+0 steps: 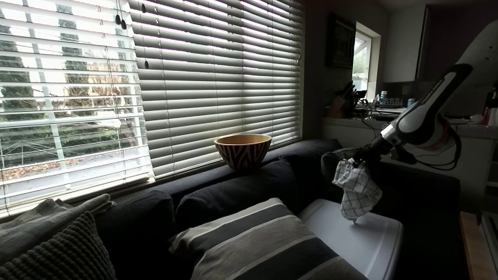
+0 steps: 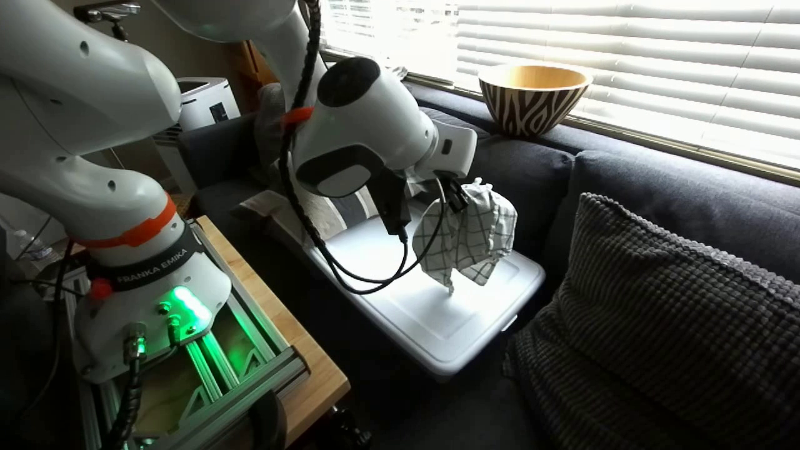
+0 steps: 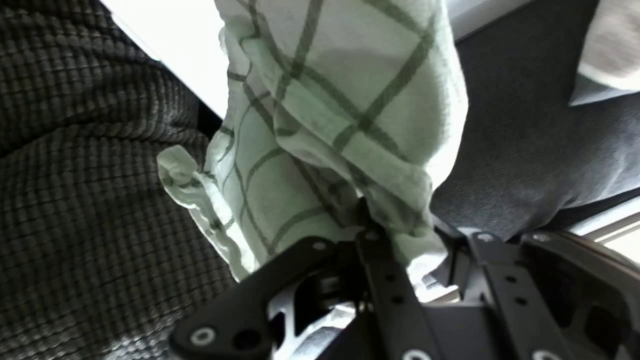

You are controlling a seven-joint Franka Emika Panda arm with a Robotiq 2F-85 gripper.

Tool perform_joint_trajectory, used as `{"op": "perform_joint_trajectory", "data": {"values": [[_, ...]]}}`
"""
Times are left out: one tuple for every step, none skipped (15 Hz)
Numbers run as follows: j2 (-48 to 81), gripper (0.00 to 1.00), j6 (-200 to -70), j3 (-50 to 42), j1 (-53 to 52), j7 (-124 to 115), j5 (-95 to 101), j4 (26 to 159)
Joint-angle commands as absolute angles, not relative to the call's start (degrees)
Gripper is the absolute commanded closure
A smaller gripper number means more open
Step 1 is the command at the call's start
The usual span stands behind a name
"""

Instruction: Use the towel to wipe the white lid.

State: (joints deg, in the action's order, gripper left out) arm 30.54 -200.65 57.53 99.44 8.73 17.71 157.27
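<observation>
The white towel with dark grid lines (image 1: 360, 192) hangs from my gripper (image 1: 360, 156). It also shows in an exterior view (image 2: 470, 232) and in the wrist view (image 3: 345, 95). My gripper (image 3: 400, 220) is shut on a bunched part of the towel, which partly hides the fingertips. The gripper is above the white lid (image 1: 369, 243), which lies flat on a bin on the sofa. The lid also shows in an exterior view (image 2: 431, 325) and in the wrist view (image 3: 175, 40). The towel's lowest corner hangs at or just above the lid; I cannot tell if it touches.
A striped pillow (image 1: 268, 241) lies over one end of the lid. A ribbed dark pillow (image 2: 662, 331) stands beside the opposite end. A zebra-patterned bowl (image 2: 531, 103) stands on the sofa back by the window blinds. The robot's wooden bench (image 2: 315, 369) is beside the sofa.
</observation>
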Motion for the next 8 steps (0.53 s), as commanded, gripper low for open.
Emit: {"op": "perform_joint_trajectory", "data": {"values": [[35.73, 0.96, -193.85, 65.20, 108.35, 9.76, 28.57, 157.22], [36.60, 0.96, -191.46, 67.86, 110.73, 9.76, 31.27, 157.16], [37.90, 0.96, -189.24, 71.16, 113.04, 9.85, 32.92, 157.37], [39.63, 0.96, -186.07, 74.08, 114.91, 9.91, 34.47, 156.85], [41.18, 0.96, -183.28, 76.99, 115.53, 11.22, 33.41, 156.40], [42.39, 0.96, -180.33, 79.31, 115.19, 11.70, 32.20, 155.65], [43.68, 0.96, -177.60, 81.28, 114.86, 12.77, 30.82, 154.94], [44.92, 0.96, -175.16, 82.32, 113.12, 13.45, 29.16, 153.80]]}}
